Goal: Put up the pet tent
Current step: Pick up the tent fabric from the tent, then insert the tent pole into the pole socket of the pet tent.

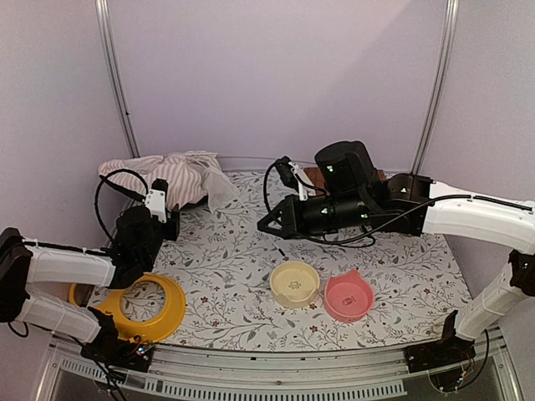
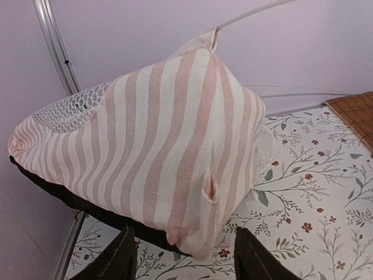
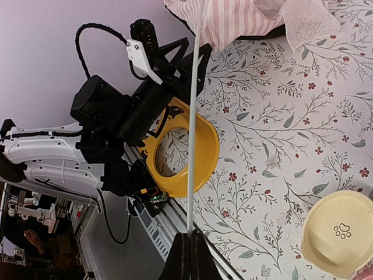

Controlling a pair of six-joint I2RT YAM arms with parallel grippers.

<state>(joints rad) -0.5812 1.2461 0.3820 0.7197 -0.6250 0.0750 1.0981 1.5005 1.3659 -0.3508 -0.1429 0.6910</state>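
The pet tent point(image 1: 171, 175) lies slumped at the back left, pink-and-white striped with white mesh; it fills the left wrist view point(image 2: 163, 146). My left gripper point(image 2: 185, 262) is open just in front of it. The tent's lower corner hangs between the two dark fingers point(image 2: 116, 259) without touching either. My right gripper point(image 3: 189, 242) is shut on a thin clear pole point(image 3: 192, 128). That pole runs straight from the jaws up to the tent point(image 3: 233, 17). In the top view the right gripper point(image 1: 267, 224) sits mid-table, to the right of the tent.
A yellow ring-shaped bowl point(image 1: 146, 305) lies at the near left beside the left arm. A cream bowl point(image 1: 294, 282) and a pink bowl point(image 1: 349, 295) sit near the front centre. A brown quilted mat point(image 2: 355, 114) lies at the back behind the right arm.
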